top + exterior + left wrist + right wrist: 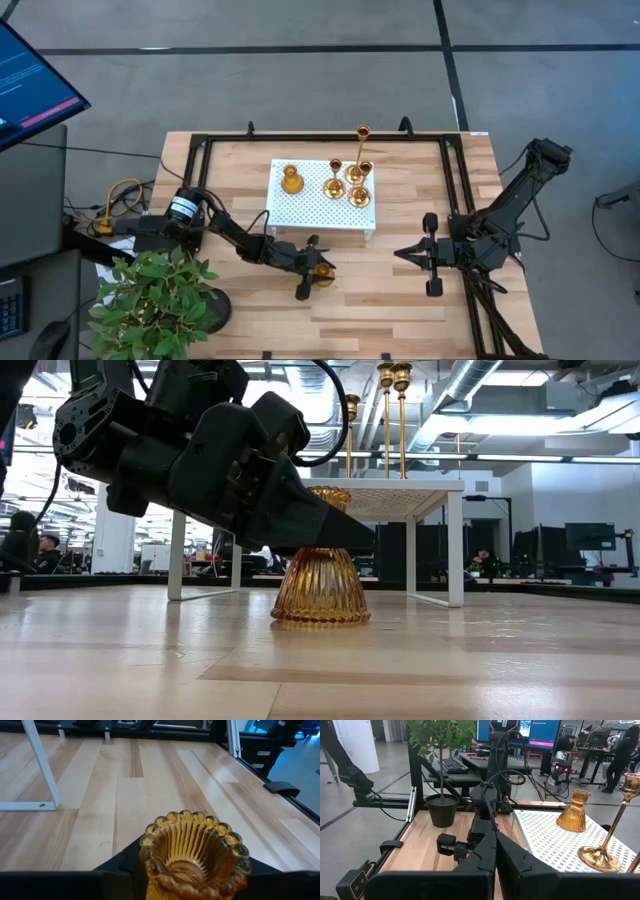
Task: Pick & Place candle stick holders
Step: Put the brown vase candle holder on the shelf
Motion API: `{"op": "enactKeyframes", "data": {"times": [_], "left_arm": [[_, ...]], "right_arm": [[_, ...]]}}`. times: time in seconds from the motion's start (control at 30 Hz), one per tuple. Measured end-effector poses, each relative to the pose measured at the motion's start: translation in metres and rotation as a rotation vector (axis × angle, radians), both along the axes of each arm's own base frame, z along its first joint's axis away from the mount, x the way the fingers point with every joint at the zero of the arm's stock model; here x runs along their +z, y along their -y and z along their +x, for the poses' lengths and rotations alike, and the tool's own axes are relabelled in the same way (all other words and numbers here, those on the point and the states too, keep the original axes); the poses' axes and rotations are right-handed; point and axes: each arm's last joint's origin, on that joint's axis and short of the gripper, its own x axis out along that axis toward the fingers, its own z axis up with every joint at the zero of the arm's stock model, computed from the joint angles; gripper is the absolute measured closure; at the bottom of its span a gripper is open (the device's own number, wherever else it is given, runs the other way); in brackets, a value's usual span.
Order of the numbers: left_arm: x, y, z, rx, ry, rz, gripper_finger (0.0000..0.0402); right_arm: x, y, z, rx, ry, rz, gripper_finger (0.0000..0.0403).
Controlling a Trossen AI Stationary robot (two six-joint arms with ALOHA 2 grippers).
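Right now I see an amber ribbed glass candle holder [320, 596] standing upright on the wooden worktop [400, 290], just on the near side of the white perforated tray [315, 205]. My left gripper [314, 270] is at it, its jaws set either side of the flared, beaded cup; whether they are pressing the glass or only flanking it, I cannot tell. On the tray stand the other holders: a squat amber one [291, 180] at its left end, and a cluster of brass candlesticks [352, 180] at its right end, some tall and thin-stemmed. My right gripper [408, 252] waits to the right of the tray, low over the worktop, jaws closed on nothing. A potted plant [155, 300] sits at the worktop's near left corner.
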Motion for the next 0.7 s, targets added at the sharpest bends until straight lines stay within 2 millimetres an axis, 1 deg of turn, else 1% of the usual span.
{"op": "enactKeyframes", "data": {"times": [0.23,0.37,0.57,0.7], "left_arm": [[0.0,0.0,0.0,-0.002,0.001,-0.003,0.0262],[0.004,0.0,-0.001,-0.004,0.001,-0.014,0.0268],[0.015,-0.003,-0.009,-0.005,-0.031,-0.028,0.0278],[0.027,-0.004,-0.016,-0.002,-0.076,-0.037,0.0273]], "right_arm": [[0.0,0.0,0.0,0.0,0.0,0.0,0.0403],[0.0,0.0,0.0,0.0,-0.001,-0.001,0.0403],[-0.001,0.0,0.0,0.0,-0.004,-0.005,0.0403],[-0.001,0.0,-0.001,0.004,-0.004,-0.005,0.0403]]}}
